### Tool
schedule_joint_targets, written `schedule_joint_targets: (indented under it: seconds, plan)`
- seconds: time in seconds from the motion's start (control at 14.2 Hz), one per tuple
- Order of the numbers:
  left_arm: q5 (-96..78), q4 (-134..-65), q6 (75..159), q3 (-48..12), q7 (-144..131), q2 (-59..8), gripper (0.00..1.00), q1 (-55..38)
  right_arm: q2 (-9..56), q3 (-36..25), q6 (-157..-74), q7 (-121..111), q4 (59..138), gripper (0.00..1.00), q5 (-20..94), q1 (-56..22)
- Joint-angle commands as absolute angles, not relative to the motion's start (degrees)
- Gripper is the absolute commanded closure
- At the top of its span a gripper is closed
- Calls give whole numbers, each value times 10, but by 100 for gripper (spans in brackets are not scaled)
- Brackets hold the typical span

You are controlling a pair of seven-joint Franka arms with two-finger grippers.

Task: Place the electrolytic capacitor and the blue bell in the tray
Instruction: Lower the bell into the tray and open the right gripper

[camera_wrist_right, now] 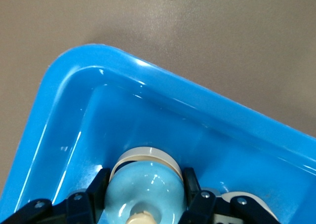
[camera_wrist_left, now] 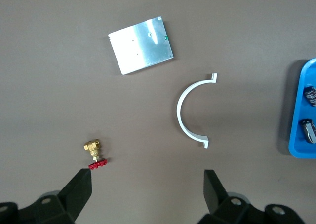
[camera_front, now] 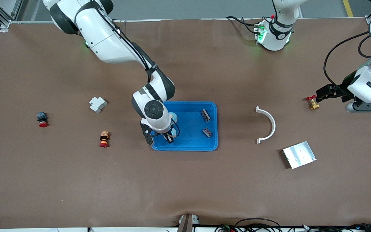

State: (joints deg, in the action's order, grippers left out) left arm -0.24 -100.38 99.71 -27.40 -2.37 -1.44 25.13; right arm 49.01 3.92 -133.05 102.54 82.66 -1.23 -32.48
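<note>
Silver plate (camera_front: 299,154) sits nearest the camera, toward the left arm's end of the bench (camera_front: 185,187). Right hand (camera_front: 169,135) clenched on blue bell (camera_wrist_right: 144,187), low inside tray (camera_front: 190,146) at the corner toward the right arm. Two capacitors (camera_front: 205,115) lie in tray. Left hand (camera_wrist_left: 148,192) released, waiting over brass valve (camera_front: 313,103).

Brown table (camera_front: 185,187), blue tray (camera_front: 213,129), silver plate (camera_front: 299,155) (nearer camera), white clip (camera_front: 269,124), brass valve (camera_front: 313,103)
</note>
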Motion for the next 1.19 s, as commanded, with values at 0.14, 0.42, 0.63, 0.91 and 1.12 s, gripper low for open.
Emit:
schedule_joint_targets:
  seconds: [0.14,0.42,0.63,0.91,1.12]
  plan:
    - [-15,-989,984,-279,-34,-18,0,250,506,33,-1324,1046,801,100,-25,-334]
    - [-15,-977,984,-279,-35,-19,0,250,505,33,-1323,1060,797,100,-26,-337]
    - [-14,-977,984,-279,-35,-20,0,250,505,33,-1322,1071,797,100,-25,-337]
    - [-14,-977,984,-279,-38,-22,0,253,505,33,-1323,1073,797,91,-28,-337]
    - [-14,-976,984,-278,-35,-22,0,254,502,33,-1322,1071,797,0,-37,-335]
